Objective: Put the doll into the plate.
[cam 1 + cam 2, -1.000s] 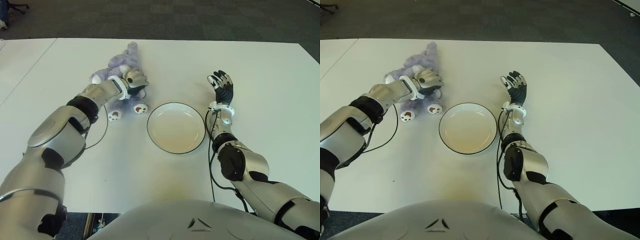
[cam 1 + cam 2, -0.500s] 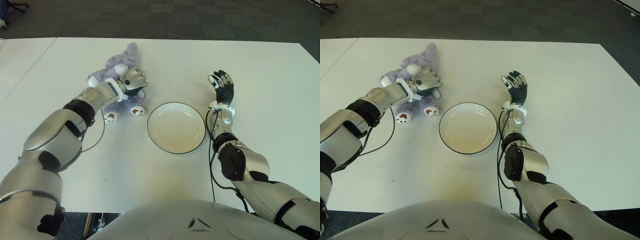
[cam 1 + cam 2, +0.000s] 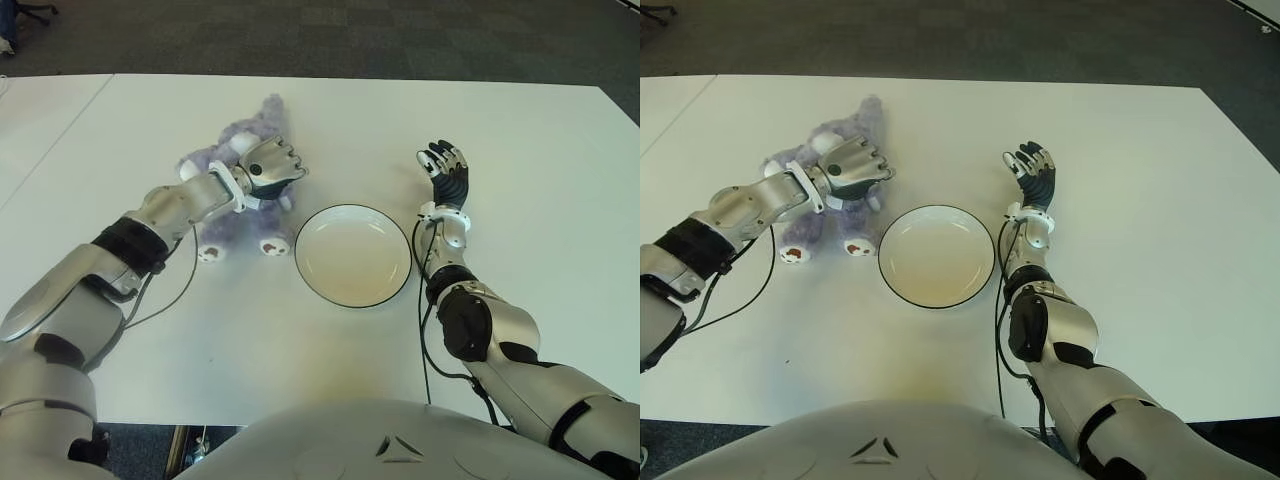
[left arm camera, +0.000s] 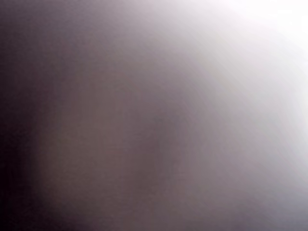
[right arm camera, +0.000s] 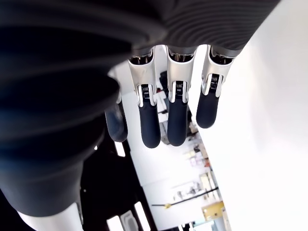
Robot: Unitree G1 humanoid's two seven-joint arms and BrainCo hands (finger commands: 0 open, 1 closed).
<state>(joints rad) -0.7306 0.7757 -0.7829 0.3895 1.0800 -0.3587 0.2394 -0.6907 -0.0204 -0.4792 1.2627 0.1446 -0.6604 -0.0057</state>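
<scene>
The purple plush doll with white paws is just left of the white, dark-rimmed plate at the table's middle. My left hand is curled over the doll's upper body and grips it. The doll's head points away from me and its feet point towards me. Its near foot lies close to the plate's left rim. The left wrist view is a blur and shows nothing distinct. My right hand shows to the right of the plate. Its fingers are stretched out and hold nothing.
The white table spreads wide on all sides of the plate. Dark carpet floor lies beyond its far edge. A black cable hangs from my left forearm over the table.
My left hand has drawn the doll towards me. The doll's feet now lie lower beside the plate's left rim. The right hand has not moved.
</scene>
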